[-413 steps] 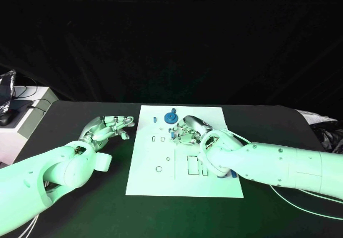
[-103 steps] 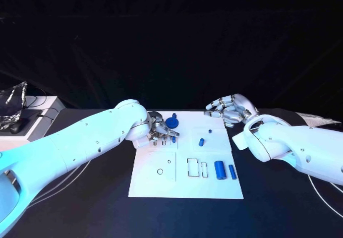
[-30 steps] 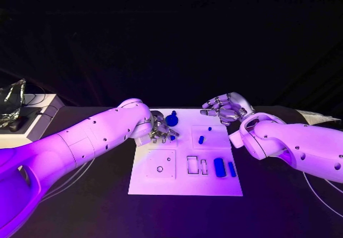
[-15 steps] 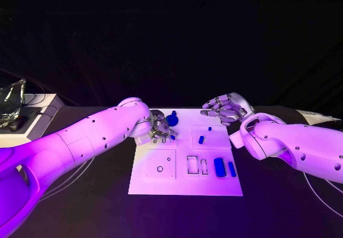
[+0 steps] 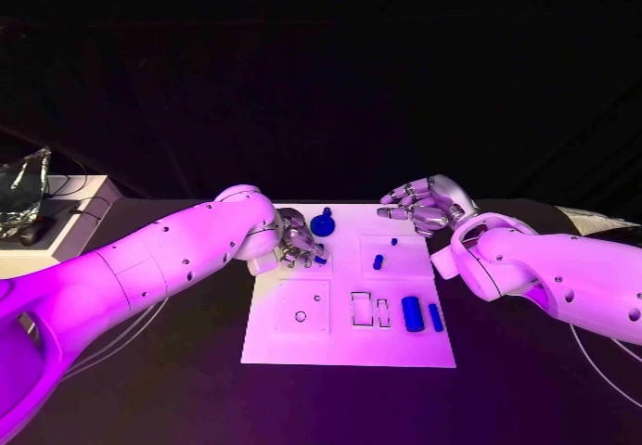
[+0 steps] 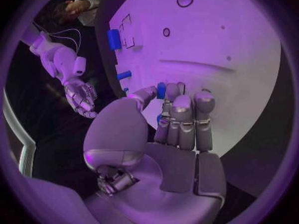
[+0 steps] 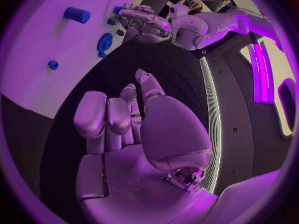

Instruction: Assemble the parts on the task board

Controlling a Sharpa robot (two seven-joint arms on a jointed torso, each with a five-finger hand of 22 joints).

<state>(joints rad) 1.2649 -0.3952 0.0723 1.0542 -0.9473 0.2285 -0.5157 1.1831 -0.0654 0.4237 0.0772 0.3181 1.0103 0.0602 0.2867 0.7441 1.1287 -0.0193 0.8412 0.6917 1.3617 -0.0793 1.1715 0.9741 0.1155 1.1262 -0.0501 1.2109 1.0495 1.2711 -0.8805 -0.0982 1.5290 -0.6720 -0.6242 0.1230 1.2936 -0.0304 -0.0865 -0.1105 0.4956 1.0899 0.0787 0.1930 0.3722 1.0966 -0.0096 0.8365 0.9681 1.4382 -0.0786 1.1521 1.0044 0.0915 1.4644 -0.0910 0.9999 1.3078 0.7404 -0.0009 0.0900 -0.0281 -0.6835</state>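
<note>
While the left hand [image 5: 297, 246] works at the far left part of the task board [image 5: 351, 348], its fingers are curled down close together, and a small blue part [image 6: 161, 90] shows between the thumb and the fingertips in the left wrist view; it looks pinched there, held above the board's surface. Compared with half a second and a second ago, that hand has barely shifted, sitting at the same spot just left of the blue gear [image 5: 323, 222] near the board's far edge. The lack of travel suggests a fine seating step is in progress rather than a carry, though whether the part has gone into its seat cannot be told.

The right hand [image 5: 423, 208] hangs off the board's far right corner, over the black table [image 5: 160, 371], fingers loosely curled in and holding nothing, much where it was a second ago.

The other pieces have not moved: a small peg [image 5: 378, 262] and a tiny dot-like part [image 5: 393, 242] right of the board's middle, and two blue cylinders [image 5: 412, 314] lying side by side nearer the robot along the board's right side, next to the rectangular slots [image 5: 361, 309]. Those cylinders and the peg appear still to be placed, so the assembly looks early to midway.
</note>
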